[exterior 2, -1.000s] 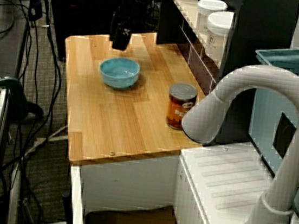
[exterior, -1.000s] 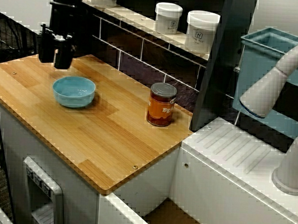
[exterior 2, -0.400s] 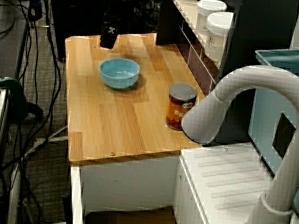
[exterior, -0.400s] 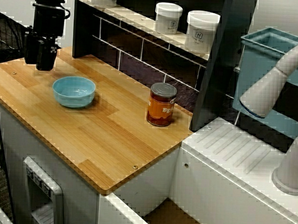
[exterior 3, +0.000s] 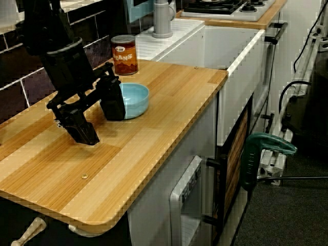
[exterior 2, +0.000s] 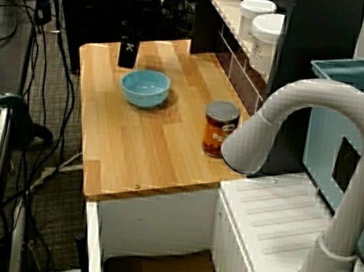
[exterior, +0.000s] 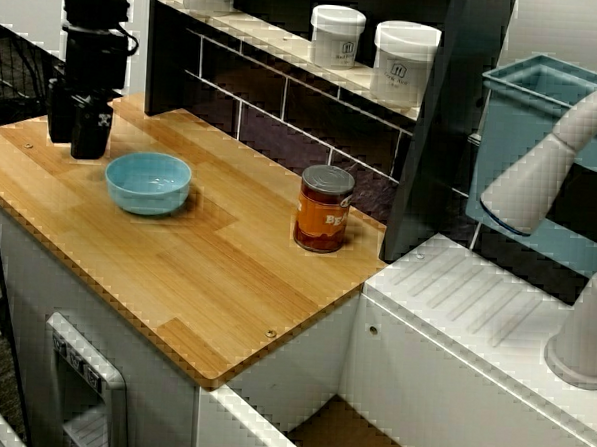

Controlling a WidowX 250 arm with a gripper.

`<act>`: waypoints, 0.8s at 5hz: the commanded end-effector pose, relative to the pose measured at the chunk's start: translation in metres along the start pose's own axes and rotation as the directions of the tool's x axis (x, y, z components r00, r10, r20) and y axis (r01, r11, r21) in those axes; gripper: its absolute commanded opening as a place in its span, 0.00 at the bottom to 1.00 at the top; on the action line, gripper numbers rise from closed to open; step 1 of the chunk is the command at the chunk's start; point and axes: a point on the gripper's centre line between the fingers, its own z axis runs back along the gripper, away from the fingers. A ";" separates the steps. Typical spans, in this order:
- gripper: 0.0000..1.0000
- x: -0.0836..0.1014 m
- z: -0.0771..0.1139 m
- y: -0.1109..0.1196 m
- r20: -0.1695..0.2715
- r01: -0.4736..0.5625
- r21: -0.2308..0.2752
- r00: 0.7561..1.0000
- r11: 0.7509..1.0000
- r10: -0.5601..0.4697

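Note:
My black gripper (exterior: 76, 138) hangs just above the wooden counter (exterior: 206, 269), left of a light blue bowl (exterior: 148, 182). Seen from the counter's end, the gripper (exterior 3: 101, 127) is open: bare wood shows between its two fingers (exterior 3: 113, 102), and one finger stands close beside the bowl (exterior 3: 135, 99). Nothing is held. In the view over the faucet the gripper (exterior 2: 128, 52) sits behind the bowl (exterior 2: 145, 87) near the counter's far corner. An orange-labelled can (exterior: 324, 208) stands upright further right, near the dark tiled wall.
Two white jars (exterior: 404, 61) stand on the shelf above the tiles. A white faucet (exterior: 542, 171) and a teal bin (exterior: 542, 91) lie past the counter's right end. Cables (exterior 2: 21, 37) cover the floor beside the counter.
The gripper has moved left, away from above the bowl's far rim, and then down toward the counter beside the bowl. Bowl and can have not moved.

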 end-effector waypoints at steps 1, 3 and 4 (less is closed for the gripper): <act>1.00 0.021 0.016 -0.005 0.038 -0.061 0.005 0.997 0.998 0.061; 1.00 0.035 0.014 -0.027 0.043 -0.070 0.000 0.997 0.998 0.070; 1.00 0.031 0.013 -0.041 0.039 -0.052 0.010 0.998 0.999 0.052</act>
